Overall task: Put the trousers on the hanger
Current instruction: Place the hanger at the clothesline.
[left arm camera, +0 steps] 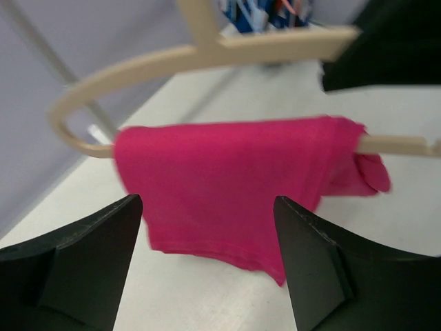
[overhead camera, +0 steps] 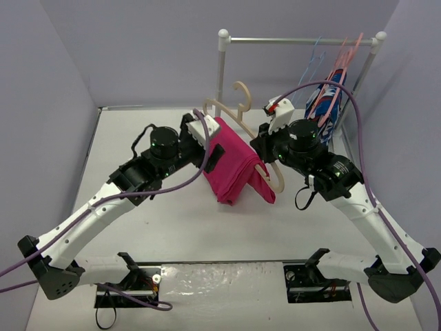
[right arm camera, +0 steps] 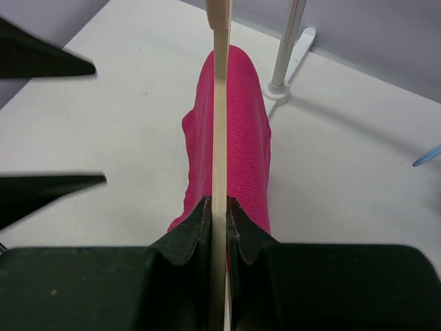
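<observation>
Both arms meet over the middle of the counter, one on each side of the load. Your right gripper is clenched on the hanger: its two black fingers press the pale wood from either side, and you see the hanger edge-on, running straight away from the wrist camera. The hanger is lifted and tilted, with its hook towards the back of the counter.

You have the trousers folded over the hanger's lower bar. The magenta cloth hangs down on both sides of the bar, bunched towards the middle, and bare wood shows at each end. Whether the lowest fold touches the counter you cannot tell from these views.

Your left gripper is released, with its fingers spread wide and the draped cloth framed between them. From above, one dark finger overlaps the edge of the trousers, but contact is not clear.

At the back right stands a white rail, and a blue patterned garment hangs from it, just behind your right wrist.
</observation>
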Robot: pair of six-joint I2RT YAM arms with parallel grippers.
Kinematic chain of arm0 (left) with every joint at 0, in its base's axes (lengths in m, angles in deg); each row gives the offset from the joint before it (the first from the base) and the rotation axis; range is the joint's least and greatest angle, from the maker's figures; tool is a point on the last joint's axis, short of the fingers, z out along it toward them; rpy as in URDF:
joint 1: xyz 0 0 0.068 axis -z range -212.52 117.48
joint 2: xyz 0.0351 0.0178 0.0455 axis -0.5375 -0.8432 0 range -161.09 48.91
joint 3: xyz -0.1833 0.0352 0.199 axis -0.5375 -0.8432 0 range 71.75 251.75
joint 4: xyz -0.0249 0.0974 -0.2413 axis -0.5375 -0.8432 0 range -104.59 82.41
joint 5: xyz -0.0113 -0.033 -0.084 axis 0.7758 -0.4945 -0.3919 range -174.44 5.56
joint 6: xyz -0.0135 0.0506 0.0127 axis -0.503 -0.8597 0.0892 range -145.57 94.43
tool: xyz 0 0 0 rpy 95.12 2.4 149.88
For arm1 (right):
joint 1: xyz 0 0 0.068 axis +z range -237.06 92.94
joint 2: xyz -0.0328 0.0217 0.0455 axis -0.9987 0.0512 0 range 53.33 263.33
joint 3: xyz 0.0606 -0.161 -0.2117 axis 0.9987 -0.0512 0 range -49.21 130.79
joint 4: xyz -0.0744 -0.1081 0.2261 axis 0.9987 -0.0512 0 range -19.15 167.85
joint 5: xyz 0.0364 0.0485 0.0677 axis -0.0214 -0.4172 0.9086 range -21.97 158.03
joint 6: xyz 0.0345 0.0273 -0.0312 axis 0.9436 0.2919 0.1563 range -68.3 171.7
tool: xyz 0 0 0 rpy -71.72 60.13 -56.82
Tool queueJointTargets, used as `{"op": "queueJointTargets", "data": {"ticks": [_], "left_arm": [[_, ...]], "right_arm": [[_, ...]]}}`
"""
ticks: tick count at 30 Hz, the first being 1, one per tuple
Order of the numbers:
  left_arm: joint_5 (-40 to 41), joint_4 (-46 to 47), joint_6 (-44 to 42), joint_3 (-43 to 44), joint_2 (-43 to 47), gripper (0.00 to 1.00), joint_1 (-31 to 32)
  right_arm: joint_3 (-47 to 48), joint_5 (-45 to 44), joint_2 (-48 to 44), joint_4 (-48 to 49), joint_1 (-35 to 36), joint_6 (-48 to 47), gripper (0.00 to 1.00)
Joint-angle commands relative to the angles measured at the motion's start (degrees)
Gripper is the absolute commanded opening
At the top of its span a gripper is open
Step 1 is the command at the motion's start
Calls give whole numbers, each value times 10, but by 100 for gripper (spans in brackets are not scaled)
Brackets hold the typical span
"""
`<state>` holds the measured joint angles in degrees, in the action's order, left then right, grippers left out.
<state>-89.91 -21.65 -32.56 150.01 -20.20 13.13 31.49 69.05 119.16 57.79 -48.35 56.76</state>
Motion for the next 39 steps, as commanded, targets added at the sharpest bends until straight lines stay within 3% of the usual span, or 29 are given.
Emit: {"op": "queueJointTargets", "data": {"ticks": [1, 3, 5, 12, 20, 35, 39], "left_arm": [[41, 29, -70, -20, -12, 85, 79], [98, 42, -88, -36, -26, 94, 118], [139, 86, -95, -67, -32, 97, 142], [222, 248, -99, -155, -53, 97, 170], [257, 437, -104, -227, -84, 97, 172], [273, 548, -106, -220, -165, 97, 167], [284, 563, -98, -220, -172, 90, 155]], "right_arm": [[13, -36, -40, 194, 3, 1, 0], [16, -41, -39, 194, 4, 4, 0], [20, -42, -39, 195, 3, 7, 0], [25, -55, -42, 221, 3, 29, 0], [26, -51, -44, 228, 4, 56, 0], [15, -44, -62, 236, 3, 70, 0], [10, -41, -66, 236, 4, 71, 0]]}}
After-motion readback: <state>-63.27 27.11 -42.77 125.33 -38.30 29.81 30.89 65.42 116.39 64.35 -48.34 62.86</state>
